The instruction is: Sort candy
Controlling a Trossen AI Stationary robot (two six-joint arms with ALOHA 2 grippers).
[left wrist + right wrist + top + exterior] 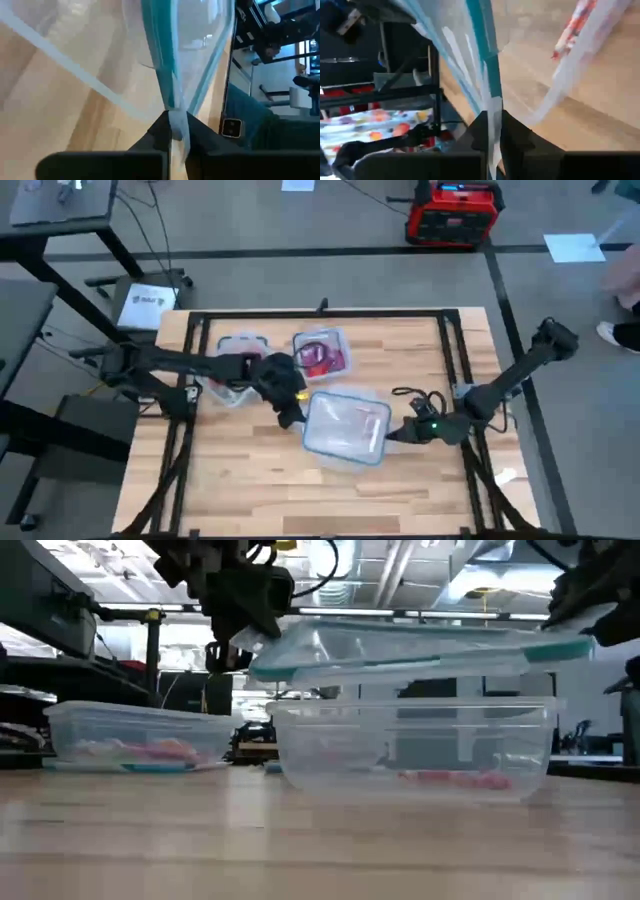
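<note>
A clear lid with a teal rim (420, 645) hangs almost level just above a clear tub (415, 740) at the table's middle. My left gripper (290, 415) is shut on the lid's left end and my right gripper (397, 435) on its right end. Red candy (450, 778) shows low down through the tub's wall. A second tub (240, 352) with pink candy (150, 750) and a third (320, 352) with red candy stand on the table farther back. My left gripper pinches the lid's teal rim (170, 100) at its left end between both fingers, reaching in from the table's left and slanting down. The lid is lifted clear above the tub. My right gripper pinches the rim (492, 102) at the lid's right end between both fingers, coming from the table's right and slanting down. That end is held clear of the tub too.
A black cable (410, 395) loops from my right arm's wrist right of the lid. The table's black frame rails (455, 350) run along its sides and back. Bare wood (300, 490) stretches toward the near edge.
</note>
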